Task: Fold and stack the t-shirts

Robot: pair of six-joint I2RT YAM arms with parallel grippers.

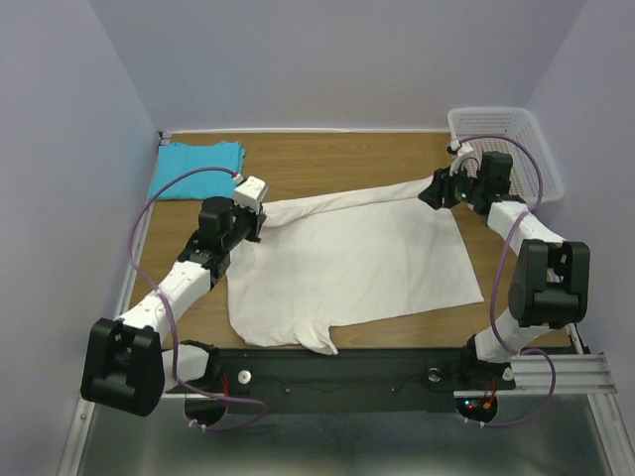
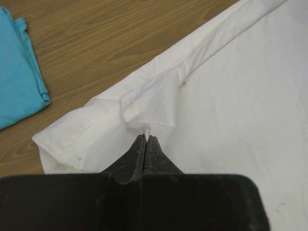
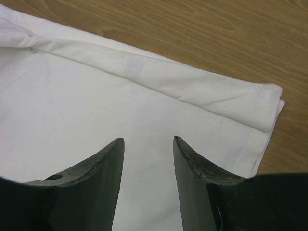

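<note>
L gripper [image 1: 260, 225] [image 2: 146, 140] is pressed together, jaws pinching a thin bit of the cream-white t-shirt [image 1: 347, 263] [image 2: 240, 120] [image 3: 96, 110]. A small flap of cloth is drawn up to the tips, at the shirt's far-left end. R gripper [image 1: 435, 190] [image 3: 148, 140] has jaws apart w/ nothing btwn them. It sits over the shirt's far-right corner; can't tell if the tips touch the fabric.

Cream-white t-shirt lies spread over the middle of the bench [image 1: 337, 159] [image 2: 120, 38] [image 3: 192, 33], mostly flat. Its far edge is turned over on itself as a narrow doubled band running from L gripper across to R gripper. In the R wrist view that band ends in a squared, layered corner w/ bare wood just beyond. One sleeve pokes out at the near edge, close to the arm bases.

Turquoise t-shirt [image 1: 198, 169] [image 2: 19, 72] lies folded flat in the far-left corner of the bench. It is apart from the white one, w/ a strip of wood btwn them. White mesh basket [image 1: 506, 144] stands at the far-right corner, just behind the R arm's wrist; contents not visible from here.
</note>
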